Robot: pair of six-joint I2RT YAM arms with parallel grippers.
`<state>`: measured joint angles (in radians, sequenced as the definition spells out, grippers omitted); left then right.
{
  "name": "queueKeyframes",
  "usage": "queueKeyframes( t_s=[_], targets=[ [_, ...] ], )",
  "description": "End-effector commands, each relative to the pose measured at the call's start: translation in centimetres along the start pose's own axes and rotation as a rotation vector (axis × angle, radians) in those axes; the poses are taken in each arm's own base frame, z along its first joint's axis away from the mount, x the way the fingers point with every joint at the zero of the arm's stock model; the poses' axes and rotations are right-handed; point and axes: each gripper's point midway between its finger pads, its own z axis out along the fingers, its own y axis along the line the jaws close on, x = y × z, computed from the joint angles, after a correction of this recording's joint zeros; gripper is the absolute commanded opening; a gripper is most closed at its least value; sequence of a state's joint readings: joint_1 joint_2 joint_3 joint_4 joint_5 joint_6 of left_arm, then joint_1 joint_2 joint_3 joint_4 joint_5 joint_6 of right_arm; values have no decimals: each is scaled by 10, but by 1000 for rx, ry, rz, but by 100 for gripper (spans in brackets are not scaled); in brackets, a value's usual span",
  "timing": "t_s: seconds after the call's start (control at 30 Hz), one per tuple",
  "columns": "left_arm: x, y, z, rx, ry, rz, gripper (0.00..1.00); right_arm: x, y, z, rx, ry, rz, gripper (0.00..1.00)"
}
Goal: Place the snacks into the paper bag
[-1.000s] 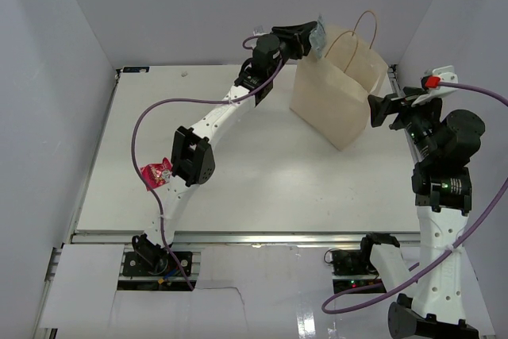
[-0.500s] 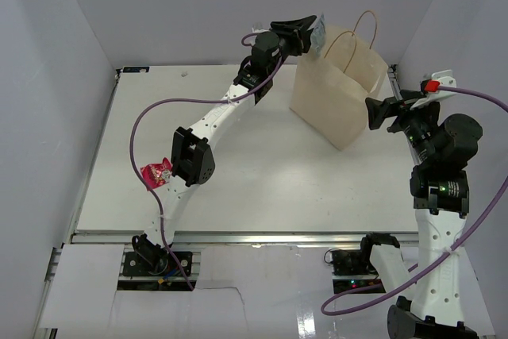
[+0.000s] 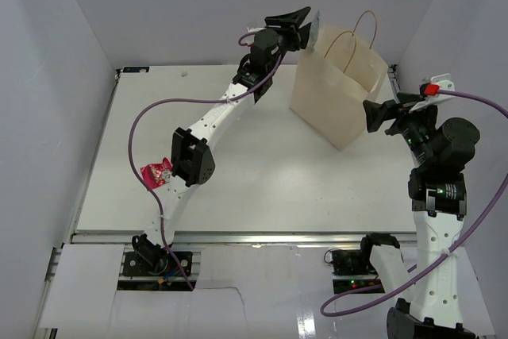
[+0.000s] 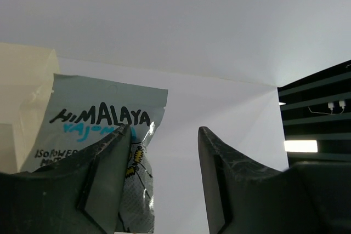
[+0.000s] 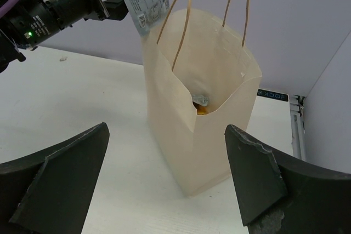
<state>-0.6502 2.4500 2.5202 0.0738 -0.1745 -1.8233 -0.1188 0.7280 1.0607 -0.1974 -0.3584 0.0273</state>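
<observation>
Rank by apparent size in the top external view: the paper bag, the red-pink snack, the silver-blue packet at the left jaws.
1. paper bag, largest.
2. red-pink snack and silver-blue packet: unranked; one partly behind the left arm, the other edge-on.

Light is bright, even and diffuse in all three views. From above, the white worktop (image 3: 238, 172) is nearly washed out, and shadows on it are faint and soft-edged. In the left wrist view the left tool's fingers (image 4: 107, 179) along the bottom edge are dark and soft-focused, while the print on the silver-blue packet (image 4: 104, 119) reads sharply. A white strip (image 4: 300, 146) glares at the right edge. In the right wrist view the right tool's fingers (image 5: 60, 182) blur in the lower corners, and the inside of the paper bag (image 5: 219, 141) is dimmer.
</observation>
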Motion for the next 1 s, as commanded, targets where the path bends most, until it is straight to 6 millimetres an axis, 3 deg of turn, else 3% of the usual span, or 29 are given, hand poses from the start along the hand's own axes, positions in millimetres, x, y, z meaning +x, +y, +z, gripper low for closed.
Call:
queueKeyframes(
  t_s=[0.0, 0.23, 0.47, 0.7, 0.8, 0.97],
  targets=[
    [4, -46, -7, 78, -24, -37, 63, -11, 2, -2, -6, -51, -5, 92],
    [2, -56, -8, 103, -23, -33, 73, -4, 4, 0, -22, -43, 19, 92],
    [8, -40, -6, 66, 7, -50, 73, -2, 4, 2, -27, -43, 25, 93],
    [8, -40, -5, 74, 6, -59, 75, 1, 4, 2, -33, -39, 33, 93],
    [12, -38, -6, 60, 21, -54, 87, 2, 4, 3, -33, -40, 36, 94],
    [15, -31, -7, 37, 30, -39, 88, 3, 3, 3, -28, -39, 35, 93]
  ],
)
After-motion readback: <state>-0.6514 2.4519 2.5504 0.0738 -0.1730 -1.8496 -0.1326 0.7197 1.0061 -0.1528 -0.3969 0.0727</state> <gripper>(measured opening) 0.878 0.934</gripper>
